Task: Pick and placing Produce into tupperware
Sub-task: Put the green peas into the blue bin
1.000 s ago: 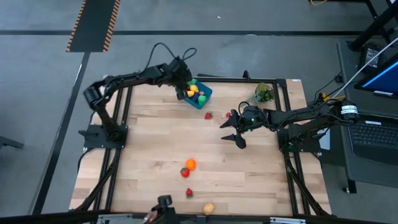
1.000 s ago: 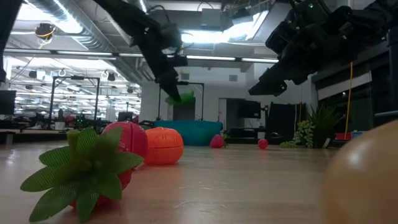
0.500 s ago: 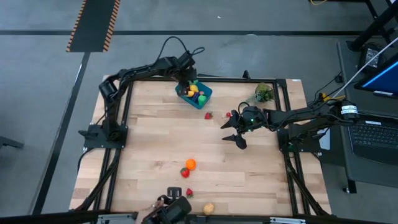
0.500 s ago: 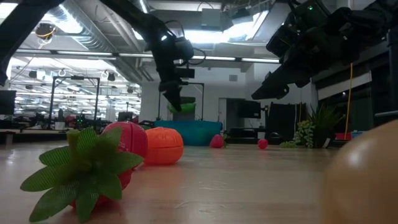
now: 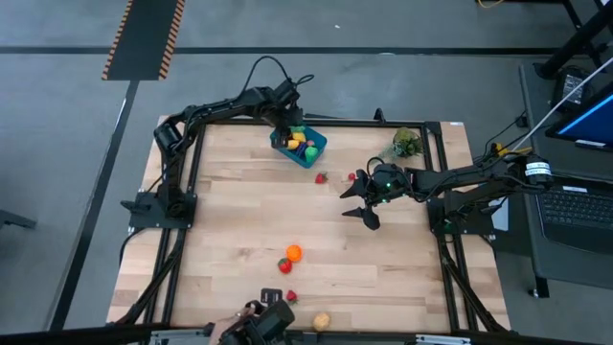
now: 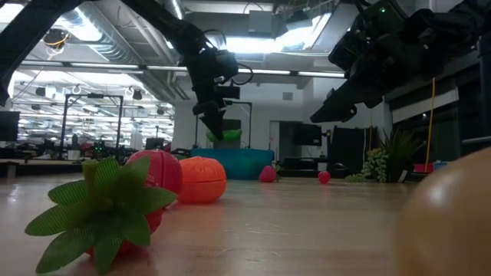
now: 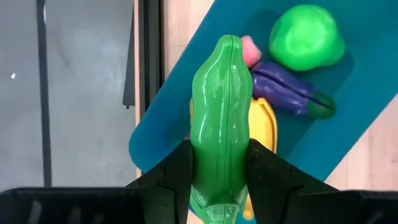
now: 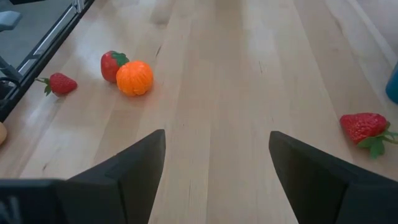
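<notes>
The blue tupperware [image 5: 305,151] stands near the table's far edge. It holds a round green piece [image 7: 306,37], a purple one [image 7: 287,93] and a yellow one [image 7: 264,127]. My left gripper [image 5: 284,129] hangs over the tupperware's far left part, shut on a long green vegetable [image 7: 221,118]. My right gripper [image 5: 362,199] is open above the table right of centre, nothing between its fingers. Loose produce lies on the wood: an orange [image 5: 293,253], a red piece [image 5: 284,265], a strawberry [image 5: 291,297], a tan piece [image 5: 322,321] and a strawberry [image 5: 321,177] by the tupperware. My left gripper pinches the long green vegetable by its two sides [image 7: 200,163], near one end, between the two fingers [image 7: 177,177]. The fingers point steeply down from above. The vegetable runs on past the fingertips, lifted clear above the tupperware [image 6: 230,162].
A grey-green plant sprig [image 5: 406,144] stands at the far right corner. A small red piece [image 5: 351,176] lies near my right gripper. Black frame rails run along the table's edges. A dark device [image 5: 268,321] sits at the near edge. Bare wood lies on the table's left half.
My left gripper has lowered the green vegetable a little over the tupperware. It has rolled its wrist and tipped to point more steeply down, staying shut on the vegetable.
</notes>
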You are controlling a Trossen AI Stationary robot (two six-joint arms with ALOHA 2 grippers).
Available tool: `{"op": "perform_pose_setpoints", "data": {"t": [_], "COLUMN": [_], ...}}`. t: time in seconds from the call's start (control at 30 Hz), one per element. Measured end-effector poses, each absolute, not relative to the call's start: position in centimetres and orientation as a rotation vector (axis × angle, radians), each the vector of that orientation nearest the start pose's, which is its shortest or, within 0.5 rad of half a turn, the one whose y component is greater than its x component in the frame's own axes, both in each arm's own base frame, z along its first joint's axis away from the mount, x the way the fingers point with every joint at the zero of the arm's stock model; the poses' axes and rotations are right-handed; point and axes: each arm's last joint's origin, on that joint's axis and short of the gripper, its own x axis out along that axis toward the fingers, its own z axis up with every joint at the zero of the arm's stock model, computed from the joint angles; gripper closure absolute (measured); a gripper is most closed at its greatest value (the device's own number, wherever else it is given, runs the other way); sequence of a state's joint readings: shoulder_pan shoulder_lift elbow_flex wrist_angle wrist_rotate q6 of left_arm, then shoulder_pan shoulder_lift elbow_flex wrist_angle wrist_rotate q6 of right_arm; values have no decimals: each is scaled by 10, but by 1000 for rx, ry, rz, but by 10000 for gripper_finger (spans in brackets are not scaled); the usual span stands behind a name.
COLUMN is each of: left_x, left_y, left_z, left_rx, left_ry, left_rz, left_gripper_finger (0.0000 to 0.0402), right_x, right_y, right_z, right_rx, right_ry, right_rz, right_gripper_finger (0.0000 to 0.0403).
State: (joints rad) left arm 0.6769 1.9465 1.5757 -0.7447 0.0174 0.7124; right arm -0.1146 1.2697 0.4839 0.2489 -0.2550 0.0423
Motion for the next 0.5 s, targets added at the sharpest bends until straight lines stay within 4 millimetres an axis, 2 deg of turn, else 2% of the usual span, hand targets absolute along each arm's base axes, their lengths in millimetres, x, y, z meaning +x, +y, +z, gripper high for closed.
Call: {"op": "perform_pose_setpoints", "data": {"t": [0.13,0.3,0.5], "left_x": [321,326,327], "left_y": [257,261,264], "left_z": [225,203,188], "left_rx": [231,211,226], "left_ry": [1200,1250,1287], "left_rz": [169,138,109], "left_gripper_finger": [287,287,287], "right_x": [239,239,239], "right_y": [-20,-20,-20], "right_z": [176,176,176], "right_rx": [139,141,140], "right_ry": [531,531,531], "right_rz": [126,126,126], "right_gripper_finger": [114,114,114]}}
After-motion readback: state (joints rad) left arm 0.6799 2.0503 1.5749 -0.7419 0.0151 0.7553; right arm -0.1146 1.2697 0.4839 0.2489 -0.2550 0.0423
